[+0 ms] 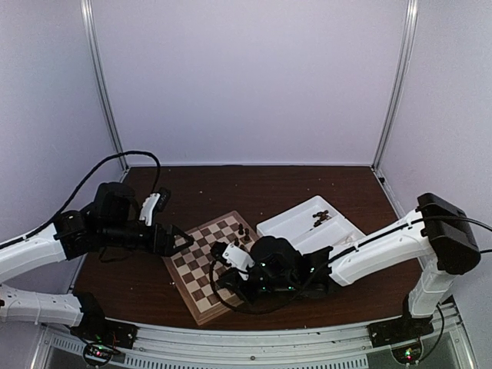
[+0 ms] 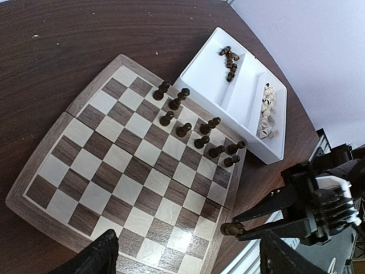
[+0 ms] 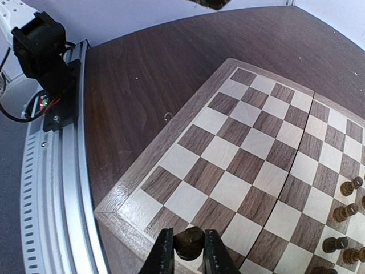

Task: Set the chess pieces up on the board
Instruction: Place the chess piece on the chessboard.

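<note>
Dark-brown round-topped chess piece btwn right fingers, at board edge

We see a dark brown wooden table with long lines in the wood and a few tiny pale specks on it. Behind it stands a plain back wall, very pale, almost white with a little purple in it. A left wall and a right wall of the same colour close in the sides. A thin silver post runs up the back left corner, and another post runs up the back right corner. Along the near edge of the table we see a silver metal rail with ridges. The light is soft and even.
</note>
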Action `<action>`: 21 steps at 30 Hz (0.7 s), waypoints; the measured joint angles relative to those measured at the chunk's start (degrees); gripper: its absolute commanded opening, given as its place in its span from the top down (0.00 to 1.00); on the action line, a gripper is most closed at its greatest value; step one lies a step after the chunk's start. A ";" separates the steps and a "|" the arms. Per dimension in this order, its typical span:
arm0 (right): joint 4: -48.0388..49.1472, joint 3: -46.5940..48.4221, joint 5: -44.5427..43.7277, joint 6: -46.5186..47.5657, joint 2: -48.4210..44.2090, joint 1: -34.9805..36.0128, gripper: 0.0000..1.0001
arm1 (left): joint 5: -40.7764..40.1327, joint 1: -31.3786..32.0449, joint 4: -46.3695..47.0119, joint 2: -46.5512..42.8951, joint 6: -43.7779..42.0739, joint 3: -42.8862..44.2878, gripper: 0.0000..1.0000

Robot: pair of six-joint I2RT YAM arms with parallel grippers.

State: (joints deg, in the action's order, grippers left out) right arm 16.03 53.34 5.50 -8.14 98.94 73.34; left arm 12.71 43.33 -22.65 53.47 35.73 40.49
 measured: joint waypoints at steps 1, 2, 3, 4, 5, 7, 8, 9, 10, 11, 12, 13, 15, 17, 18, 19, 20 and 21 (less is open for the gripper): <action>0.52 0.81 -0.57 0.00 1.60 0.33 0.89 | -0.39 0.00 -0.74 -0.70 -0.02 -0.11 0.14; 0.85 1.99 -1.31 0.00 3.48 0.59 0.89 | -0.90 0.00 -1.57 -1.38 -0.04 -0.11 0.14; 1.22 3.15 -1.95 0.00 5.09 0.87 0.89 | -1.42 0.00 -2.27 -2.01 -0.09 -0.11 0.14; 1.60 4.44 -2.38 0.04 6.64 1.22 0.89 | -1.92 0.00 -2.95 -2.60 -0.17 -0.11 0.14; 1.84 5.42 -2.75 0.02 7.76 1.53 0.89 | -2.73 0.00 -4.02 -3.19 -0.28 -0.11 0.14; 2.91 7.21 -3.21 -0.13 9.64 2.10 0.88 | -3.50 0.00 -5.09 -4.07 -0.46 -0.11 0.14; 3.52 7.72 -3.50 -0.28 10.27 2.21 0.88 | -3.87 0.00 -5.75 -4.39 -0.57 -0.11 0.14; 4.37 8.15 -4.07 -0.50 10.84 2.36 0.88 | -4.48 0.00 -6.47 -4.76 -0.68 -0.11 0.14; 5.01 8.44 -4.42 -0.70 11.32 2.54 0.87 | -5.07 0.00 -7.15 -5.11 -0.72 -0.11 0.14; 5.46 8.70 -4.66 -0.85 11.72 2.64 0.86 | -5.55 0.00 -7.89 -5.42 -0.72 -0.11 0.14; 5.70 9.18 -5.07 -1.05 12.28 2.78 0.85 | -6.10 0.00 -8.50 -5.73 -0.76 -0.09 0.14; 6.03 9.60 -5.38 -1.11 12.85 2.82 0.85 | -6.60 0.00 -9.16 -6.08 -0.83 -0.09 0.14; 6.19 10.56 -5.77 -1.14 14.01 2.86 0.85 | -7.23 0.00 -9.66 -6.54 -1.01 -0.11 0.14; 6.10 11.30 -6.01 -1.14 14.99 2.95 0.84 | -7.69 0.00 -10.32 -6.84 -1.29 -0.09 0.14; 6.03 11.58 -6.21 -1.11 15.39 2.99 0.84 | -7.82 0.00 -10.54 -6.88 -1.38 -0.09 0.14; 5.95 11.85 -6.54 -1.11 15.72 3.08 0.84 | -7.91 0.00 -10.64 -6.86 -1.49 -0.09 0.14; 5.84 12.13 -6.84 -1.09 16.00 3.10 0.83 | -8.00 0.00 -10.75 -6.86 -1.57 -0.09 0.14; 5.77 12.31 -7.08 -1.09 16.17 3.17 0.83 | -8.04 0.00 -10.95 -6.86 -1.64 -0.09 0.14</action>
State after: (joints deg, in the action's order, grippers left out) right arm 21.80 65.65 -1.58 -9.23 115.11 76.51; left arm 4.67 43.33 -33.61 46.61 34.09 40.40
